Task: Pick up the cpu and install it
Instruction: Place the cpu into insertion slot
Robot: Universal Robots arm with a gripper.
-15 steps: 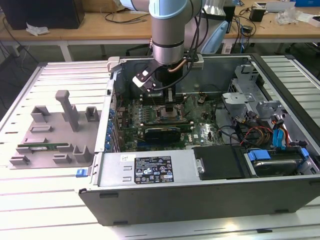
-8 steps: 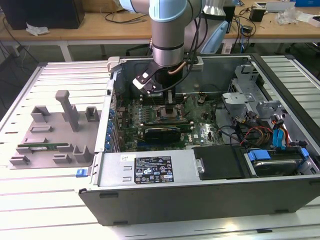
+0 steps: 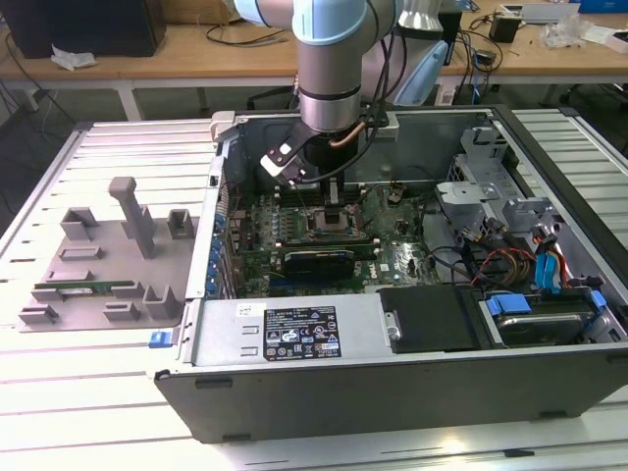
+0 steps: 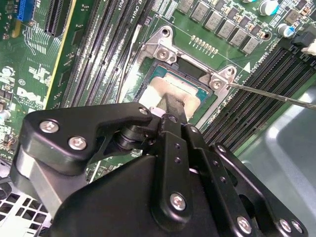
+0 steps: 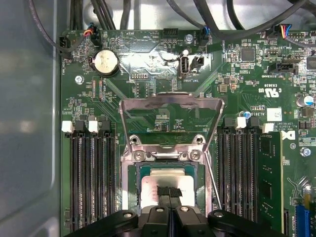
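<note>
My tool [image 5: 168,190] is clenched, tips down at the top of the cpu [image 5: 154,183], which sits in the open socket [image 5: 133,157], load plate [image 5: 170,102] up. Risk: off-square pressure could tilt the chip or bend contacts, and sticking tips could drag it out.

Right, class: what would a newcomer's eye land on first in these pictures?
The robot arm reaching down into the open computer case, centre of the exterior view. Next, in both wrist views, the black claw poised on the shiny cpu, which lies in its socket with the metal retention frame flipped up.
</note>
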